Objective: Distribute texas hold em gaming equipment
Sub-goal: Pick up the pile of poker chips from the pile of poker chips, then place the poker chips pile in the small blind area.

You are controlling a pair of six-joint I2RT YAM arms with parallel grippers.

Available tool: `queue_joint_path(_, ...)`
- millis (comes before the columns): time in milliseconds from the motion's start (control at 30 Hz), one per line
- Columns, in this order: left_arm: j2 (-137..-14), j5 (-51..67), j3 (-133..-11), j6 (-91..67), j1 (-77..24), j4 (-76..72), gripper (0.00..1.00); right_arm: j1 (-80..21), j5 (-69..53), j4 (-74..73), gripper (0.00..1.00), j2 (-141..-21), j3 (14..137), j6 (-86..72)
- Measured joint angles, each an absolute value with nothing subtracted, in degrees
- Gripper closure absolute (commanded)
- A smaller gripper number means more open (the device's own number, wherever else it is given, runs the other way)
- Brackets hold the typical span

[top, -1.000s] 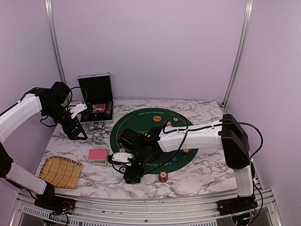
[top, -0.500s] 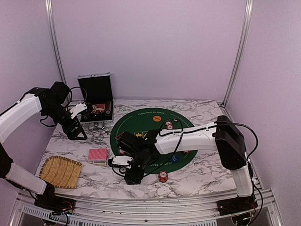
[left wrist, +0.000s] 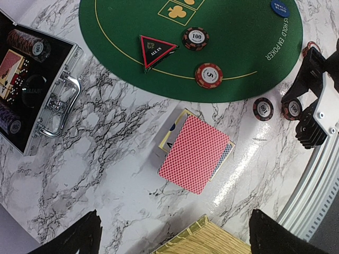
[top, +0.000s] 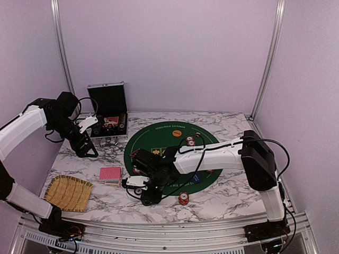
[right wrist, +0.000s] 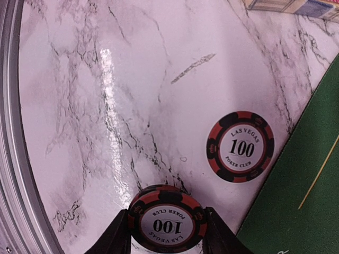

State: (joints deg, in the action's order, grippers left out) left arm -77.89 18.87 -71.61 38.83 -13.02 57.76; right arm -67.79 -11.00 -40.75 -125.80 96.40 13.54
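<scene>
At the near edge of the worktop (right wrist: pixel 79 106), our right claw (right wrist: pixel 168 228) has narrowed since a second ago, when it stood wide. Its fingers (right wrist: pixel 119 235) now press both rims of a dark-and-red chip (right wrist: pixel 168 222) marked 100, so we take it as gripped. Seen from above, that arm has also shifted a little to the left. A second chip (right wrist: pixel 241 146) of the same kind lies flat on the marble just beside the green mat (right wrist: pixel 286 211), apart from the held one. An orange chip stack (top: pixel 183 198) sits to the right of the claw in the overhead view, unmoved.

The straw tray (top: pixel 69 193) lies at the front left. The red-backed cards (left wrist: pixel 195 153) rest on their box between the tray and the mat, where they were. On the mat we see a red chip marked 5 (left wrist: pixel 208 75), a dark chip marked 100 (left wrist: pixel 195 38), a triangular all-in marker (left wrist: pixel 156 51) and, near the rim, the blue button (left wrist: pixel 279 7).

Farther back, our left claw (top: pixel 87 148) hangs above the worktop with its fingers spread as wide as before, holding nothing. Beside it, at the far edge, the silver case (top: pixel 108 114) stands open with chips inside.
</scene>
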Motion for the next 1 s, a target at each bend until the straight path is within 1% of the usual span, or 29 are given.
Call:
queue_joint_path(200,-77.89,18.79,-71.61,38.83,-13.02,57.76,0.01,-67.79,-11.07,-40.69,0.72,-125.78,96.4,13.5)
queue_joint_path(400,-77.89,18.72,-71.61,38.83,-13.02,57.76,0.01,-67.79,-10.98,-40.23,0.88,-125.45,95.98,13.32)
queue_joint_path(467,-77.89,18.72,-71.61,38.83,-13.02,57.76,0.01,-67.77,-10.87,-39.9,0.92,-124.77,95.24,13.13)
queue_joint_path(667,-77.89,18.7,-71.61,38.83,-13.02,57.76,0.01,-67.26,-10.9,-39.03,0.97,-120.99,93.23,11.9)
queue_joint_path(833,-77.89,18.33,-71.61,38.85,-13.02,57.78,0.01,-65.8,-11.16,-37.54,0.98,-115.81,89.93,10.35)
queue_joint_path(1000,-77.89,18.11,-71.61,39.44,-13.02,57.8,0.01,-62.28,-10.52,-35.77,0.99,-110.48,83.55,7.9)
